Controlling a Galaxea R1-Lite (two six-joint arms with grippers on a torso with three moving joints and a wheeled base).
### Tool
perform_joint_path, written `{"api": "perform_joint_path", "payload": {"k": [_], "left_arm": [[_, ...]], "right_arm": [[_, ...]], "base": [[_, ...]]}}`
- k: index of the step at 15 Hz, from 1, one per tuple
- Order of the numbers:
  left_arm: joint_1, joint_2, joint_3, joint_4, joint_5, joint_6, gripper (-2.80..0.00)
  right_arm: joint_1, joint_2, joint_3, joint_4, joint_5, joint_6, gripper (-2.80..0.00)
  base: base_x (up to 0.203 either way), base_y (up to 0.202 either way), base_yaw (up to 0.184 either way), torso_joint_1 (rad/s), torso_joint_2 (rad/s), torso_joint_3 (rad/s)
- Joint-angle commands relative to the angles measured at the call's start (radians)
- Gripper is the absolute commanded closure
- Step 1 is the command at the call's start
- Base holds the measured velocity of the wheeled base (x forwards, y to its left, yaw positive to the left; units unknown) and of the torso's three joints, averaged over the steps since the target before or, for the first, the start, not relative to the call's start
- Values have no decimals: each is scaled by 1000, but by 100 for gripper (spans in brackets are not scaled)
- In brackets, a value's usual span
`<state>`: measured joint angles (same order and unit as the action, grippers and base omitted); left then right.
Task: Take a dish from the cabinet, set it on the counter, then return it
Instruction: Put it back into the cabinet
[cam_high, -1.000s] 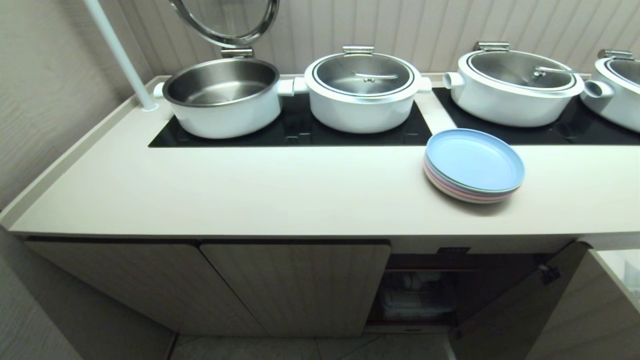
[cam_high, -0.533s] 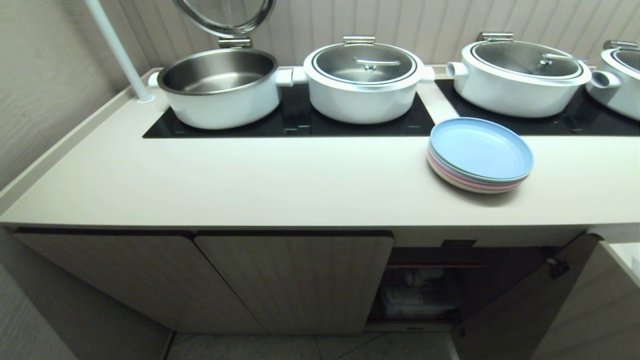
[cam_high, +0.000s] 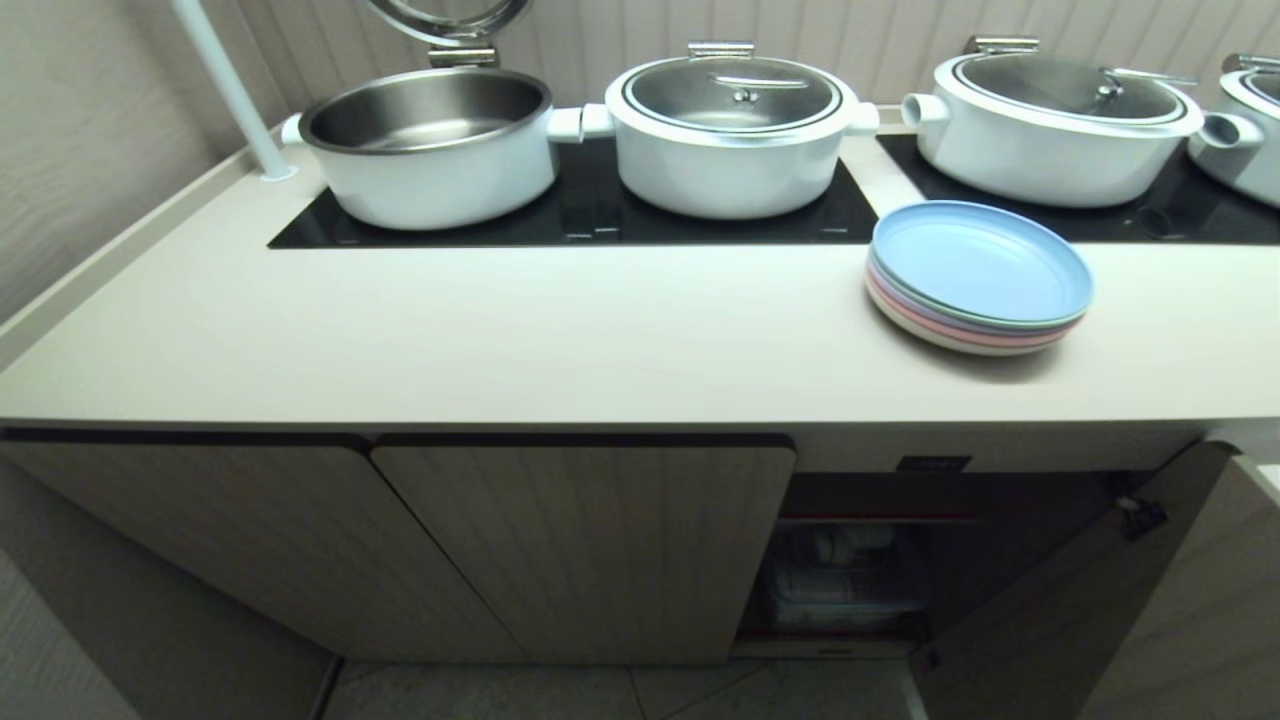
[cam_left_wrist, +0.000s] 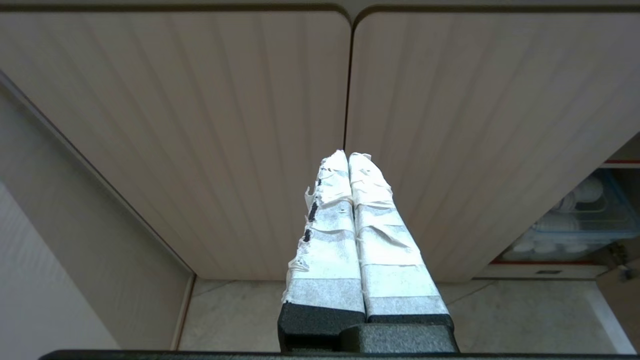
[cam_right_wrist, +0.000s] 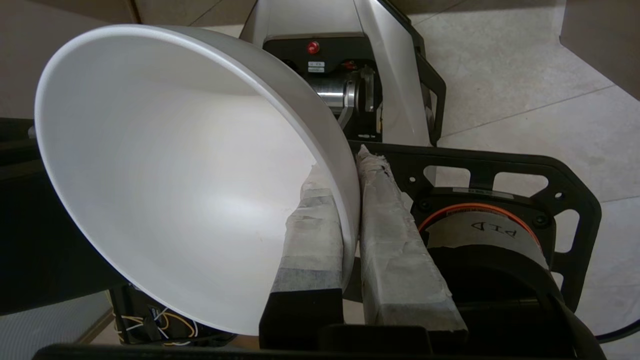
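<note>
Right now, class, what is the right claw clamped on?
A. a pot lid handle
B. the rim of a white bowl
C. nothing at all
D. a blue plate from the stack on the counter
B: in the right wrist view the right claw has one taped finger inside and one outside the rim of the white bowl.

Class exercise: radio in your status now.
Right gripper clamped on white bowl rim. Left gripper shut, empty. Cabinet door open. Nothing blocking.

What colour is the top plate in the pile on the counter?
Light blue; the top plate shows best in the head view.
</note>
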<state>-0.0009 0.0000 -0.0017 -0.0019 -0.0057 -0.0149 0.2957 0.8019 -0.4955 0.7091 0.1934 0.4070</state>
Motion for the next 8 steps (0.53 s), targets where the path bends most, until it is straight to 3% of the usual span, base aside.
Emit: {"api": "perform_joint_path", "payload": {"k": [1, 8], "left_arm": [[1, 0, 0, -1, 0, 0, 0], [1, 0, 0, -1, 0, 0, 0]], "right_arm": [[-1, 1, 0, 5, 1, 3, 0], [-1, -1, 2, 7, 1, 3, 0]], "base": [[0, 0, 0, -174, 369, 204], [0, 0, 0, -244, 524, 282]]}}
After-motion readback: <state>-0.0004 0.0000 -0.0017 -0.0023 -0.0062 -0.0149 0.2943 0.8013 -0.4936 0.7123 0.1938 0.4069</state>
